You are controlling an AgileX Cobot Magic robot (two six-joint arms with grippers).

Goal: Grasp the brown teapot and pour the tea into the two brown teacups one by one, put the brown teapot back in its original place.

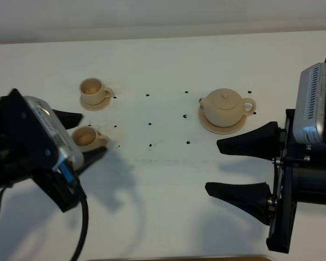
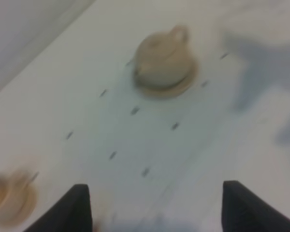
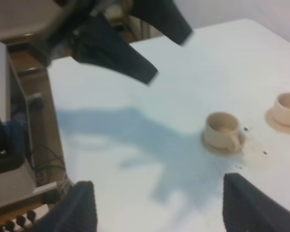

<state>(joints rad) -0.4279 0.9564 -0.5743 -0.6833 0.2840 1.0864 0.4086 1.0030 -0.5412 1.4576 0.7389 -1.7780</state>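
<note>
The brown teapot [image 1: 224,106] stands upright with its lid on, on its wide saucer [image 1: 223,126] at the back right. It also shows blurred in the left wrist view [image 2: 162,58]. The two brown teacups sit on small saucers at the left: the far cup [image 1: 92,89] and the near cup [image 1: 87,137]. Both show in the right wrist view, the near cup [image 3: 223,130] and the far cup [image 3: 287,107]. My left gripper [image 1: 92,134] is open and empty, hovering over the near cup. My right gripper [image 1: 212,166] is open and empty, in front of the teapot and apart from it.
Small black marks [image 1: 150,124] dot the white table [image 1: 152,190] between cups and teapot. The right wrist view shows the table's edge [image 3: 53,121] with equipment and cables beyond it. A brown strip [image 1: 179,259] lies at the table's front edge.
</note>
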